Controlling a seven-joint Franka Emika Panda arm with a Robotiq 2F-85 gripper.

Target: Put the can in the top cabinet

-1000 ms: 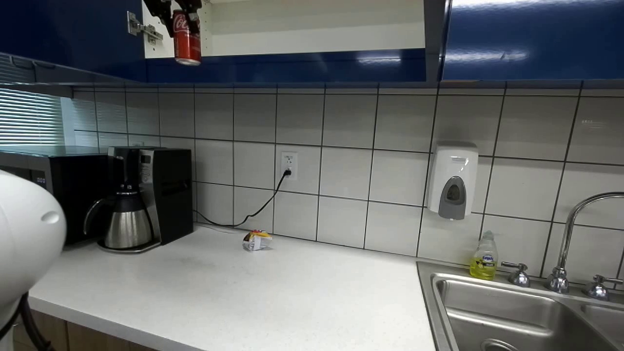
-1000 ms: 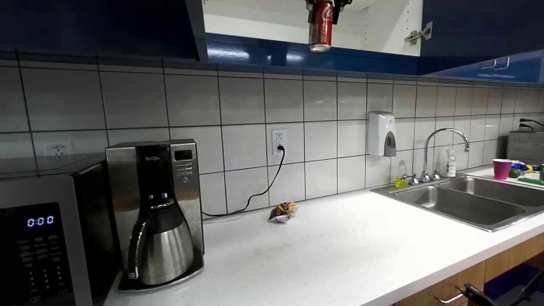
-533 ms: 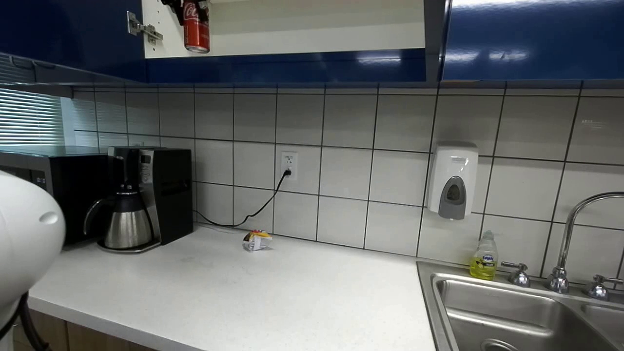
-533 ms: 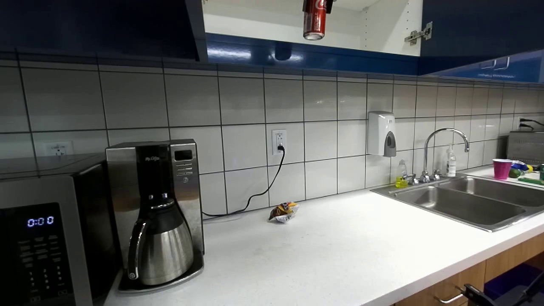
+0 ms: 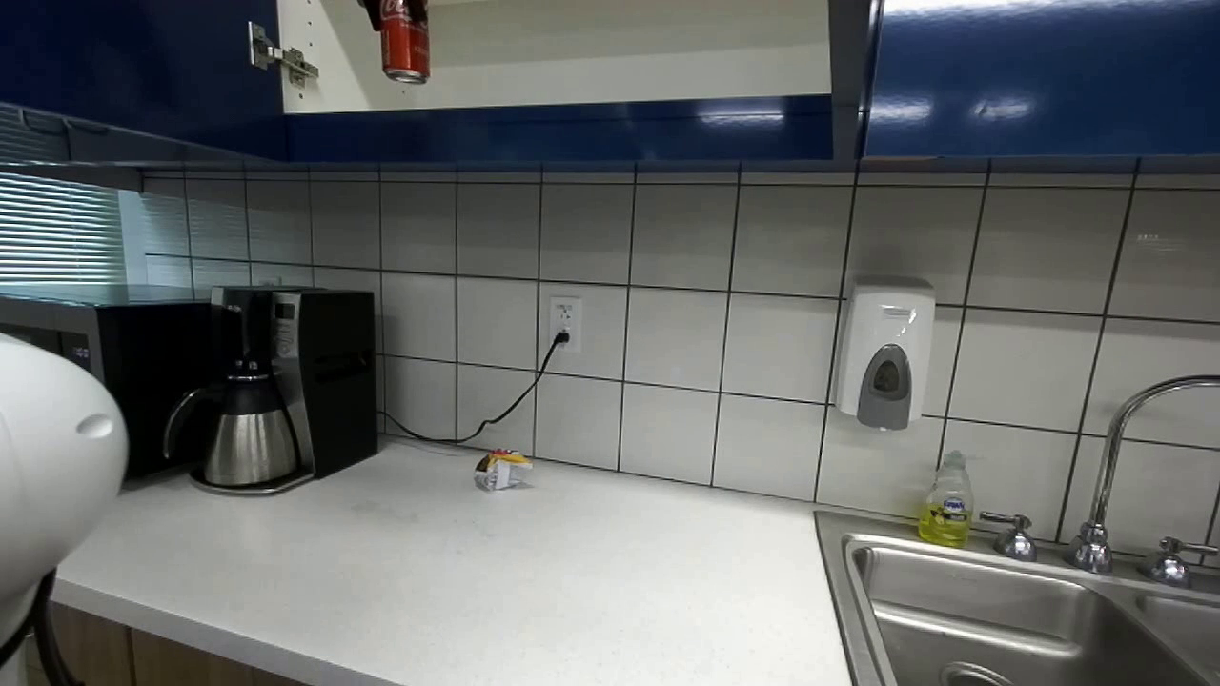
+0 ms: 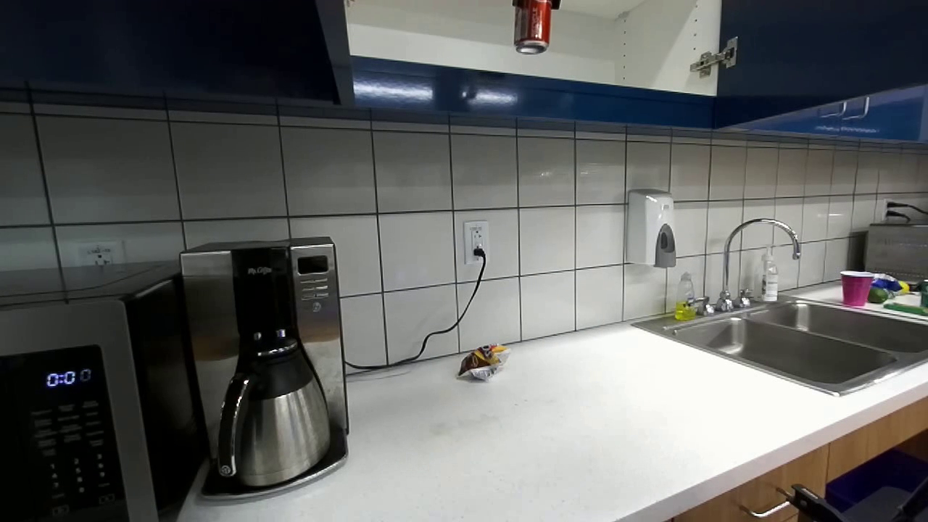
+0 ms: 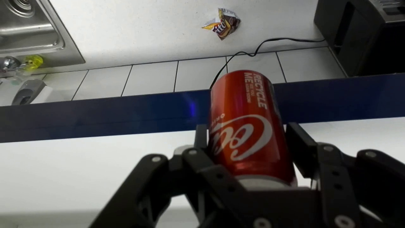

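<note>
- Your hand [image 7: 246,136] is clasped around the can [image 7: 245,101]; in the wrist view you see a dark finger [image 7: 201,136] against each side of it.
- The can hangs below your hand, close to upright, its base downward and its silvery top end toward the palm.
- In both exterior views the upper part of your hand runs out of the frame, so you get only its lower tips there.
- Behind the can, in both exterior views, you see the pale interior of the top cabinet [image 5: 572,135]; the can's base shows higher than the cabinet's blue lower edge and apart from it.
- Whether the can is within the opening or just in front of it, you cannot tell.
- To the right of your hand in an exterior view, the cabinet's blue door [image 6: 819,51] is swung out on its hinge [image 6: 714,59].
- Well below your hand lies the white worktop [image 6: 580,420], with a crumpled snack bag [image 6: 483,362] on it near the tiled wall [image 6: 413,246] and a black cord [image 7: 284,39] leading up to an outlet [image 6: 476,241].
- Below and to the left of your hand, in both exterior views, a coffee maker [image 6: 264,304] stands beside a microwave [image 6: 72,420].
- Below and to the right, a soap dispenser [image 5: 886,353] hangs on the wall above a dish soap bottle [image 5: 945,505] at the sink [image 5: 982,610].
</note>
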